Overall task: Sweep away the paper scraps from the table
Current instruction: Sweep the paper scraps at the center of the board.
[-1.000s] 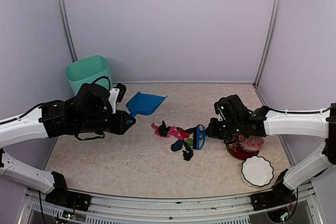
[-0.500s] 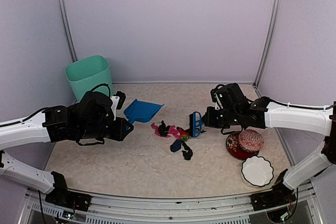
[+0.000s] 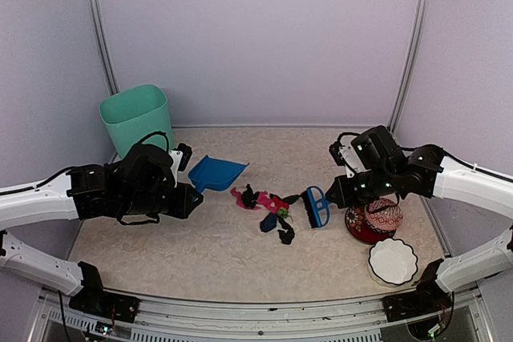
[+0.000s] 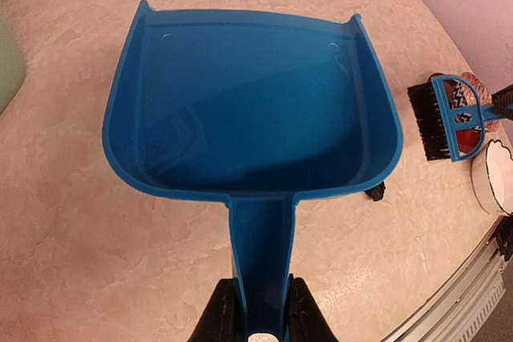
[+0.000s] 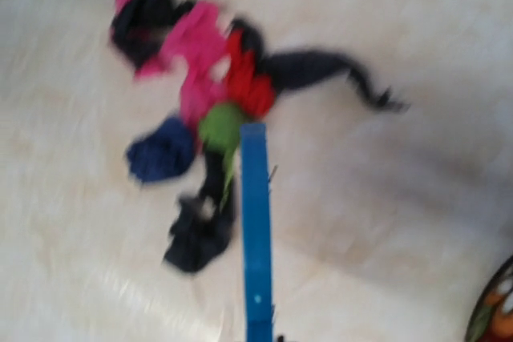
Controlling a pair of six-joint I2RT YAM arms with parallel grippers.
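Bin (image 3: 136, 118) first: the teal one sits in the far-left corner, behind the left gripper (image 3: 189, 191). That gripper is clamped on the handle of the blue dustpan (image 3: 218, 172). In the wrist view both fingers (image 4: 218, 318) squeeze the handle, and the pan is empty with its mouth pointing away from the gripper. There's bare table (image 3: 200, 254) nearer than the pan and past its lip, so decent room there.

Just right of the pan's front edge, not touching it, the paper scraps (image 3: 268, 210) lie in one loose clump of pink, black, red, navy and a bit of green. At the clump's right edge the brush (image 3: 314, 206) has its bristles toward the scraps, and the right gripper (image 3: 338, 193) is closed tight on it.

It's tighter on that side. A patterned bowl (image 3: 362, 231) with a ball (image 3: 385, 214) sits right beside that gripper, and a white bowl (image 3: 393, 262) sits nearer the table's front edge.
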